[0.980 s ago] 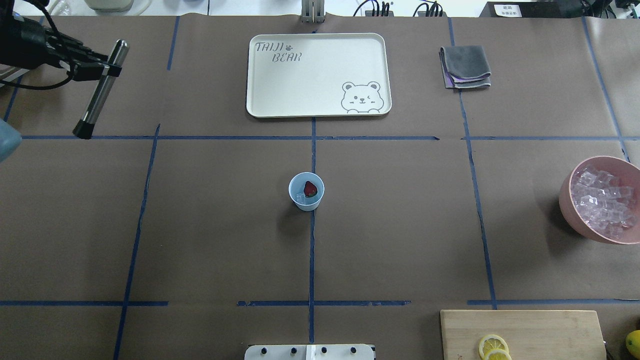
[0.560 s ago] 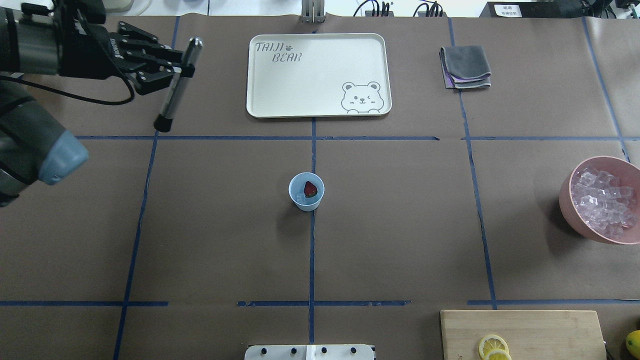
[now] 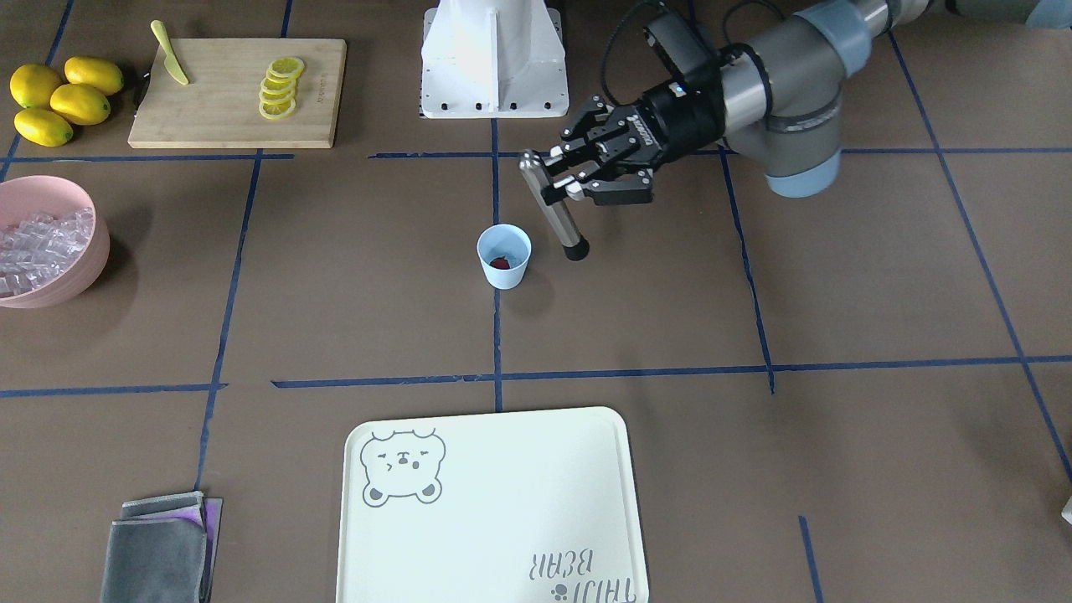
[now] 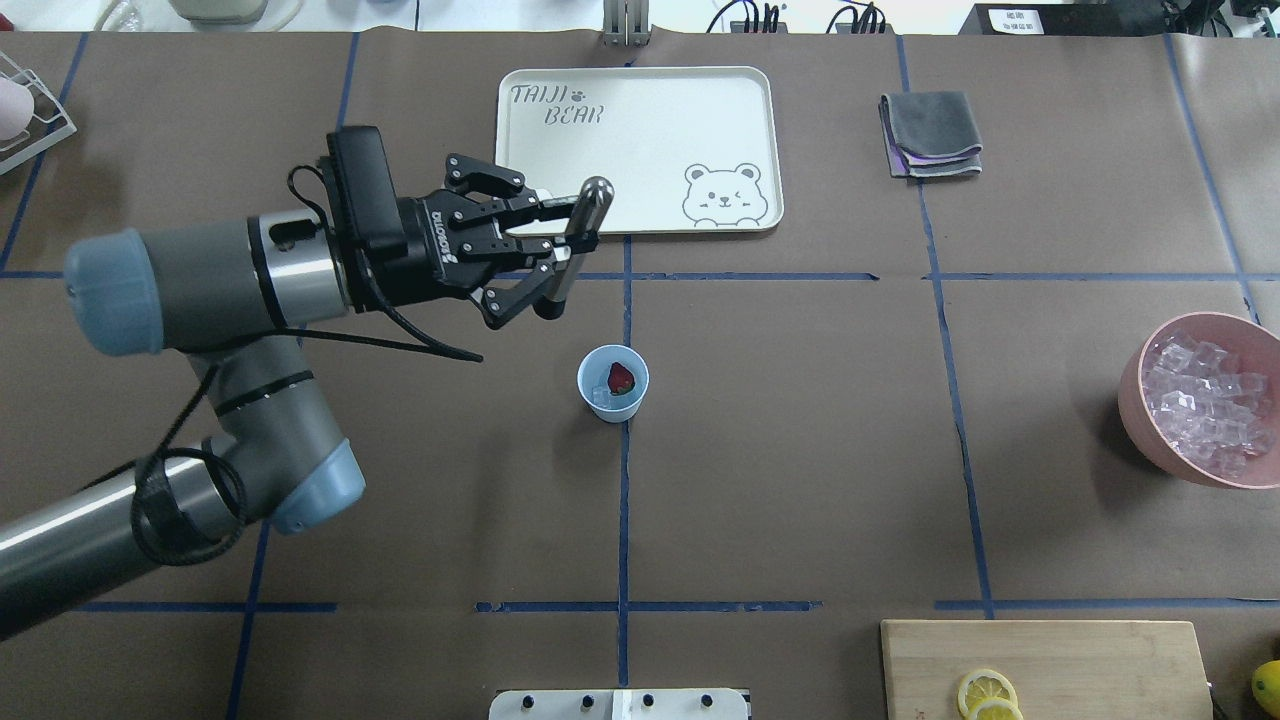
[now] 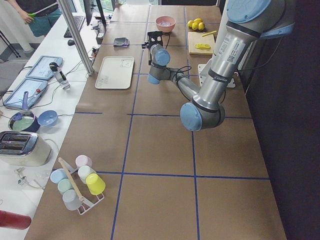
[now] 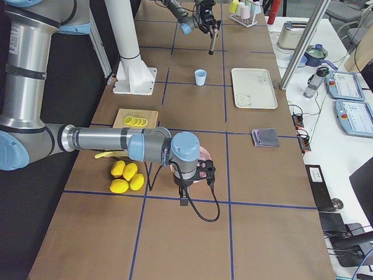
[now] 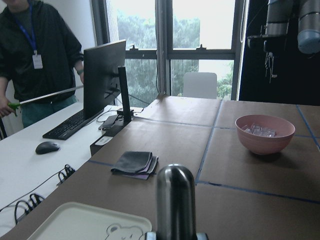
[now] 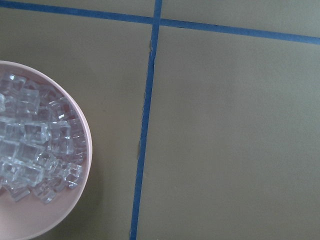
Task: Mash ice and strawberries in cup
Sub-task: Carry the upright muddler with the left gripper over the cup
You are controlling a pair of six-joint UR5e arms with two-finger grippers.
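A metal pestle point(image 4: 592, 200) is clamped by the left gripper point(image 4: 568, 243) near the mid-table cup point(image 4: 612, 383) (strawberry point(image 4: 621, 378), ice point(image 4: 600, 397) inside) — whether the right gripper point(image 6: 205, 174) is closed cannot be told.

You see a long tabletop point(image 4: 800, 450) covered in brown paper and divided by blue tape lines point(image 4: 623, 520). Beside it runs a white desk point(image 7: 25, 175) carrying a monitor point(image 7: 102, 75), keyboard point(image 7: 67, 125) and mouse point(image 7: 47, 147). Beyond, a white chair point(image 7: 199, 85) stands before tall windows point(image 7: 200, 25); daylight and green trees show through them.
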